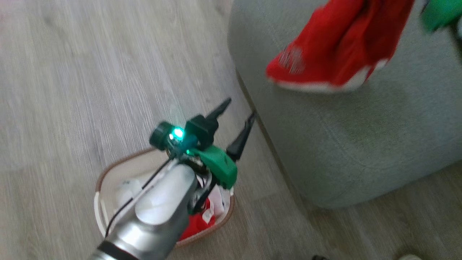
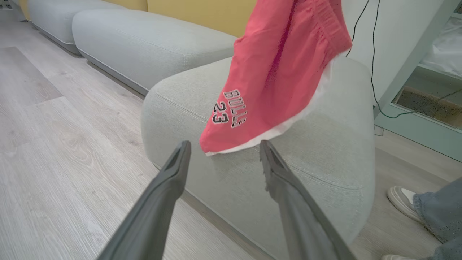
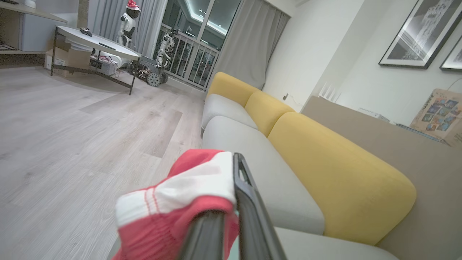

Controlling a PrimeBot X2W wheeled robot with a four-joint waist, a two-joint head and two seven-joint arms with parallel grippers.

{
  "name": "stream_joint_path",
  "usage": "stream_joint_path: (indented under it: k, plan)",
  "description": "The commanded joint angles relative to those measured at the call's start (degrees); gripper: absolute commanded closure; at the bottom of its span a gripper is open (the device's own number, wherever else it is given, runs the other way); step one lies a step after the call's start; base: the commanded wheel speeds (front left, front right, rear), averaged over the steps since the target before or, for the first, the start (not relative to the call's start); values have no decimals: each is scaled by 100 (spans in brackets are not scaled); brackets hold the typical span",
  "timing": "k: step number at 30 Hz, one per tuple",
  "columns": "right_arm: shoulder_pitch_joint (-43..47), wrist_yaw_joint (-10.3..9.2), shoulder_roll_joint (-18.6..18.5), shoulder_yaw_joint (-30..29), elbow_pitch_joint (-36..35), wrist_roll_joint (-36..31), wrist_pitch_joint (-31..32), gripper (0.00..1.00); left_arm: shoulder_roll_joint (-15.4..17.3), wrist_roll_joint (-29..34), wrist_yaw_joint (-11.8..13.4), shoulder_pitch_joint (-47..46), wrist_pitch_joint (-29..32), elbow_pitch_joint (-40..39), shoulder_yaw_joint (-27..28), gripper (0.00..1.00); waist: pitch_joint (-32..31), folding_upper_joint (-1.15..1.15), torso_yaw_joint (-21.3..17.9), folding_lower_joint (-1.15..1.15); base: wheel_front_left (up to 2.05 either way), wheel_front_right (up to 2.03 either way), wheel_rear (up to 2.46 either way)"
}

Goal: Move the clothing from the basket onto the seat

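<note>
A pair of red shorts (image 1: 335,54) with white trim hangs in the air over the grey seat (image 1: 361,144), its lower hem close to the cushion top. My right gripper (image 3: 231,187) is shut on the shorts' (image 3: 180,202) white-edged waistband. In the left wrist view the shorts (image 2: 274,72) read "BULLS 23" above the seat (image 2: 325,151). My left gripper (image 1: 239,110) is open and holds nothing, hovering over the floor between the basket (image 1: 108,169) and the seat's edge. The basket stands on the floor and holds red clothing (image 1: 196,222) and a white piece (image 1: 126,189), partly hidden by my left forearm.
More grey sofa seats (image 2: 144,47) with yellow back cushions (image 3: 343,173) run along the wall. A person's shoe (image 2: 400,196) and trouser leg stand on the floor beside the seat. A low table (image 3: 97,43) stands far across the wooden floor (image 1: 90,72).
</note>
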Motion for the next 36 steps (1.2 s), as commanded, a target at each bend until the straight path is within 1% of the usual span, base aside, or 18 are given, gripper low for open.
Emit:
stream_joint_path:
  k: [1,5,10,13,15,18,20,24,27,33,34,35,36]
  plan:
    - [-568,40,-143,-92,12,40,17,100,86,124,-14,-381,-54,-258,266,0,572,0,220,0,0,0,0]
    - [-1402,40,-303,-275,412,56,-26,100,237,337,10,-668,-54,-476,404,0,1160,0,375,0,0,0,0]
    - [-2253,40,-545,-822,1038,4,-95,100,382,526,27,-1000,-55,-719,455,0,1817,0,607,0,0,0,0]
    - [-2573,40,-686,-1036,1263,-158,-125,100,422,588,44,-1131,-47,-825,454,0,2057,0,676,0,0,0,0]
    - [-2827,40,-759,-1310,1516,-330,-181,100,463,643,59,-1247,-28,-938,449,0,2270,0,724,0,0,0,0]
    - [-3018,40,-772,-1771,1888,-610,-345,100,482,666,88,-1352,63,-1093,442,0,2544,0,791,0,0,0,0]
    - [-3013,40,-700,-2029,2151,-775,-461,100,515,708,102,-1415,123,-1175,417,0,2683,0,822,0,0,0,0]
    - [-2751,40,-327,-2397,2675,-954,-639,100,597,765,135,-1485,231,-1304,385,0,2897,0,809,0,0,0,0]
    - [-2465,40,-40,-2509,2972,-1099,-720,100,646,798,157,-1478,290,-1385,343,0,2979,0,798,0,0,0,0]
    - [-1940,40,353,-2585,3266,-1413,-768,100,747,760,188,-1377,333,-1461,316,0,3003,0,777,0,0,0,0]
    - [-1882,40,406,-2582,3212,-1428,-769,90,760,751,192,-1364,332,-1458,315,0,2992,0,771,0,0,0,0]
    - [-1818,40,459,-2583,3154,-1430,-769,63,771,742,197,-1350,331,-1452,316,0,2974,0,763,0,0,0,0]
    - [-1748,40,507,-2572,3095,-1437,-770,26,781,729,201,-1334,327,-1444,318,0,2951,0,755,0,0,0,0]
